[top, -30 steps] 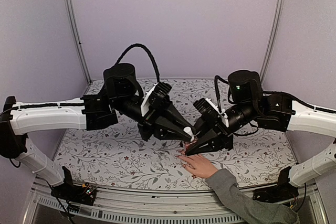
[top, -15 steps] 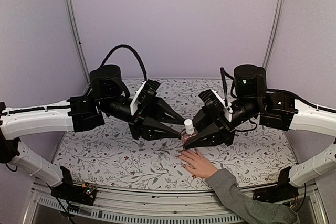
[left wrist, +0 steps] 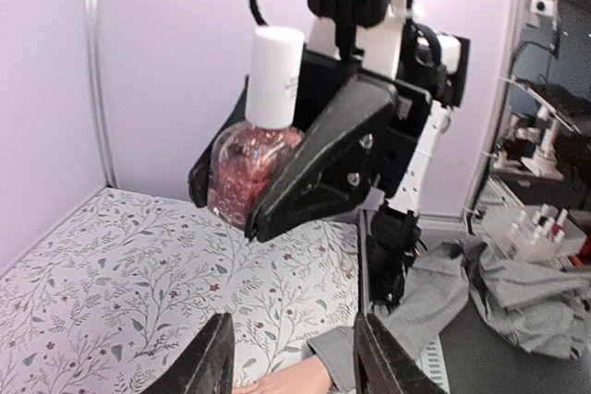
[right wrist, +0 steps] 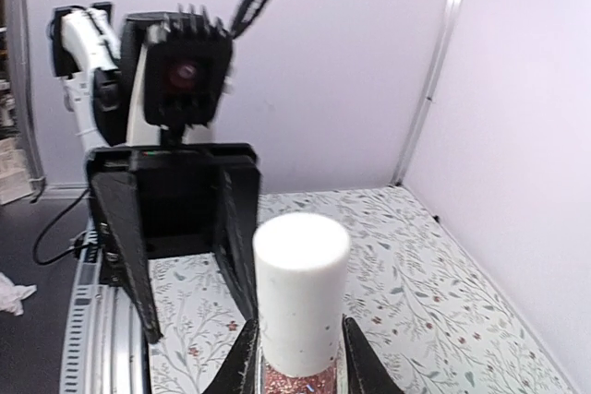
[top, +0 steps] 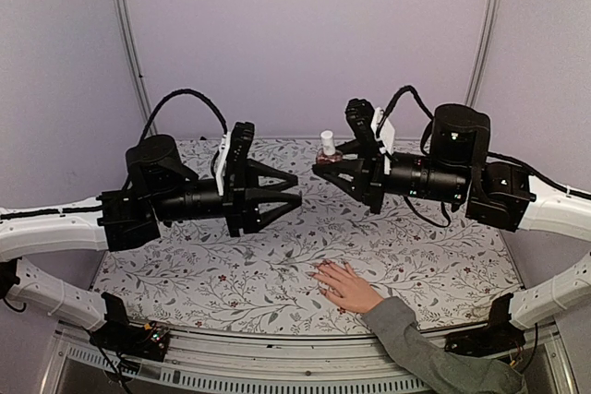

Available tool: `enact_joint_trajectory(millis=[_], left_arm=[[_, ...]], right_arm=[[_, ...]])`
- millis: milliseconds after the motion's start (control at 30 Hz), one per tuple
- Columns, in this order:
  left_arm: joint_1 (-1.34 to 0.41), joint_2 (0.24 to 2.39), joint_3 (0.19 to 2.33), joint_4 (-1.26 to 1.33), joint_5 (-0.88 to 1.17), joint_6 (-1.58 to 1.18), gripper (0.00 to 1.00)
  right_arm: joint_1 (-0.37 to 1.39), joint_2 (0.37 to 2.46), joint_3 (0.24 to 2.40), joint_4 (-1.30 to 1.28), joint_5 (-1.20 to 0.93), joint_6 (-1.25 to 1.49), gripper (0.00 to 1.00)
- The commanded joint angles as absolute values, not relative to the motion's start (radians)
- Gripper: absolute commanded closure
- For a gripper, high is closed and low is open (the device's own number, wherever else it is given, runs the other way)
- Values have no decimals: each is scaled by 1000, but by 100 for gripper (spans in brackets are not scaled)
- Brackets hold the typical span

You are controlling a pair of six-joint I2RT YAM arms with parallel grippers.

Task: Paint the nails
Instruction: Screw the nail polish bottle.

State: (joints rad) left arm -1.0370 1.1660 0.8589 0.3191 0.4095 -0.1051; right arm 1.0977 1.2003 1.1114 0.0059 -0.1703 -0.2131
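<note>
Nails (top: 317, 271) of the human hand (top: 343, 287) are found at the near middle of the floral-patterned table (top: 185, 265). The hand is laid flat, palm down, with a grey sleeve (top: 416, 339) behind it. At this size the nails can barely be made out. They are judged to be hard, tiny plates set in soft living skin, so no hold should be taken on them. Only a light touch of a wet brush is called for, and the fingers may shift under any pressure.

What has to be gripped is the nail polish bottle (left wrist: 251, 165). It is clamped by its body between the jaws of the right gripper (top: 325, 161) and raised well above the table, far from the hand. It is taken to be small, light, smooth glass, breakable if dropped and apt to slip. The body hold leaves its white cap (right wrist: 301, 291) free. The cap looks plain and unribbed, so a firm, square pinch around its sides is advised for unscrewing.

The left gripper (top: 297, 187) is partly open with nothing between its fingers, and is pointed toward the bottle from a short way off.

Pink glitter polish is seen through the glass. No brand, label or writing can be read on the bottle or elsewhere.
</note>
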Motion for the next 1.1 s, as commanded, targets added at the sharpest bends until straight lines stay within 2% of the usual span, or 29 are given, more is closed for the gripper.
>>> enact_joint_trajectory(millis=[0,267,667,767,933,1067], left_arm=[[-1054,1146,868,426,185,-210,54],[-1084,1236,960,479,27,-287,52],[-1108,1404,1118,443,-59,-292,54],[-1108,1414,1120,442,-50,-284,64],[-1108,1403,1095,439,-11,-259,90],[-1109,1389,1075,421,41,-235,99]], right_arm=[[1100,1221,1123,26,117,-180,100],[1121,1275,1137,16,244,-181,100],[1147,1307,1153,0,295,-190,100],[1147,1305,1152,0,288,-191,100],[1147,1293,1147,0,258,-191,100],[1146,1267,1138,10,207,-187,100]])
